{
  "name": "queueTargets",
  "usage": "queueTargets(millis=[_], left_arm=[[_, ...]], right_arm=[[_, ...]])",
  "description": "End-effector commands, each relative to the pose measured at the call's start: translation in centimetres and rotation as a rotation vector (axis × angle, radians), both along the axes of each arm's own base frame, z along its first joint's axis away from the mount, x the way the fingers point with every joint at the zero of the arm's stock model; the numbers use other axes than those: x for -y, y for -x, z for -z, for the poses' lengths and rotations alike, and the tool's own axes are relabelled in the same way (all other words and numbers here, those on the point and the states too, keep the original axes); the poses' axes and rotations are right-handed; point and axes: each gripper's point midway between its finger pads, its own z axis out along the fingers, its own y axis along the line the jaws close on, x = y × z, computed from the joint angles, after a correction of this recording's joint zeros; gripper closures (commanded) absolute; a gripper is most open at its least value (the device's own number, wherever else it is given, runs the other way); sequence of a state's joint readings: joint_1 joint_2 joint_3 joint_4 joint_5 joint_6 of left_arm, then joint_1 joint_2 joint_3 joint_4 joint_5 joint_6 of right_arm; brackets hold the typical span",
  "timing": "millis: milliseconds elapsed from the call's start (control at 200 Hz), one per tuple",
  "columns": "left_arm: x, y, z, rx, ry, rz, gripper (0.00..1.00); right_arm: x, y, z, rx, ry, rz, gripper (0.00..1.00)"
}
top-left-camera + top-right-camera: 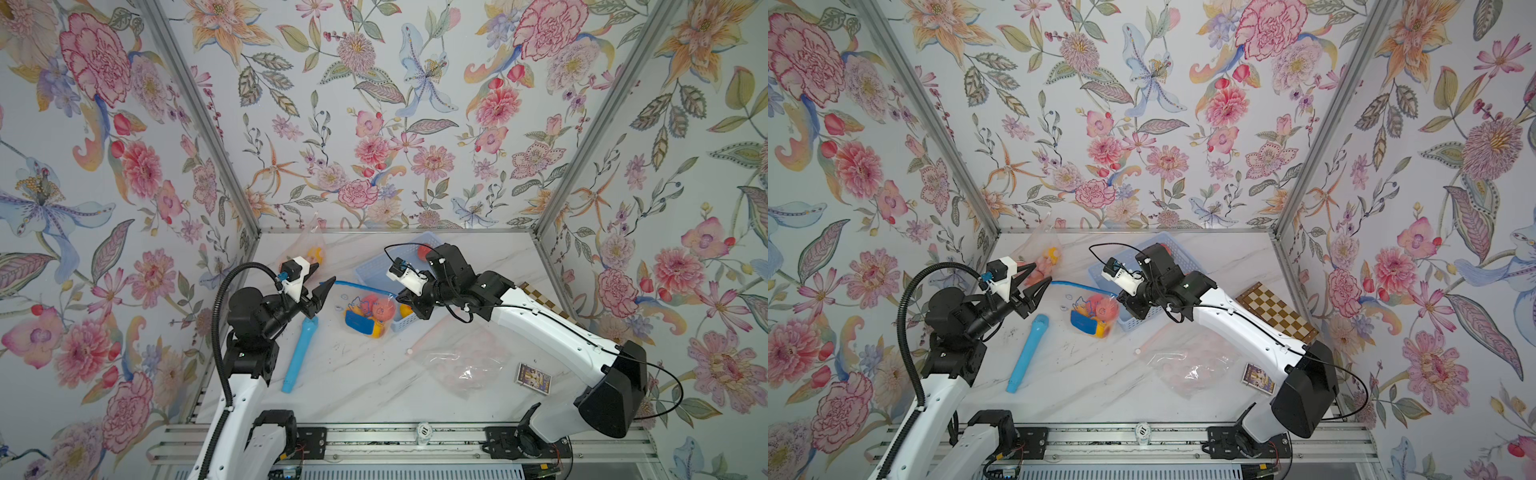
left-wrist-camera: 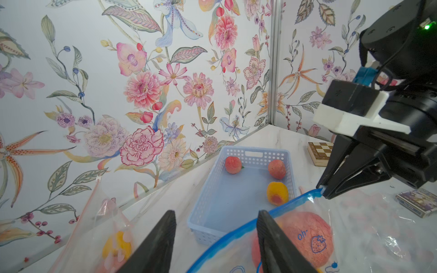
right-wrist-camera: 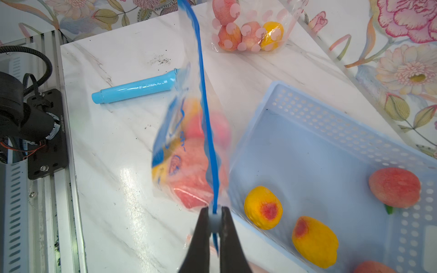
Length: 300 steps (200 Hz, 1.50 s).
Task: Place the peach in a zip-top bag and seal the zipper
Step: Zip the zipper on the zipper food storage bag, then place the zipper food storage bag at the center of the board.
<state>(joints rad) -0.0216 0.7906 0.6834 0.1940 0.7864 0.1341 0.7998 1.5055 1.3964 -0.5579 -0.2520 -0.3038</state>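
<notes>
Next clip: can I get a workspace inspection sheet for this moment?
Surface: marble table, a few dark specks.
Job's things: bag with peaches inside. Its blue zipper is stretched straight and looks closed where visible. Basket holds loose peaches.
Clutter: blue tube, second filled bag, empty bag, card box, chessboard.
Grippers: left gripper open at one zipper end, holding nothing; right gripper shut on the other end.
Cables: hose on the left arm, thin cable on the right arm, both off the table.
Surroundings: floral walls, front rail.
</notes>
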Motion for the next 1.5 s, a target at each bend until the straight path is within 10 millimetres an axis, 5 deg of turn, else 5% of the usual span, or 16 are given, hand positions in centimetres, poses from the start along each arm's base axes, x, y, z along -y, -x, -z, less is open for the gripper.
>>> queueTargets(millis=[0, 145, 561, 751, 936, 1141, 1496], left_arm=[[1.0, 1.1, -1.1, 0.012, -0.027, 0.086, 0.33], [1.7, 1.4, 0.0, -0.039, -0.086, 0.155, 0.24], [4.8, 1.9, 3.4, -0.186, -0.240, 0.316, 0.23], [7.2, 2.6, 5.9, -0.324, -0.342, 0.464, 0.28], [7.6, 1.3, 8.3, -0.397, -0.399, 0.437, 0.35], [7.9, 0.8, 8.7, -0.411, -0.394, 0.439, 0.60], [7.8, 0.8, 10.0, -0.452, -0.414, 0.433, 0.56]], right_arm=[[-0.6, 0.1, -0.9, 0.058, 0.028, -0.021, 1.00], [-0.9, 0.8, -1.7, 0.071, 0.012, -0.062, 1.00], [-0.8, 1.7, -2.5, 0.113, 0.031, -0.093, 1.00], [-1.1, 1.9, -2.6, 0.118, 0.030, -0.100, 1.00], [-1.2, 2.4, -2.9, 0.119, 0.020, -0.113, 1.00], [-1.2, 2.6, -3.1, 0.120, 0.011, -0.119, 1.00], [-1.3, 2.7, -3.4, 0.123, -0.006, -0.127, 1.00]])
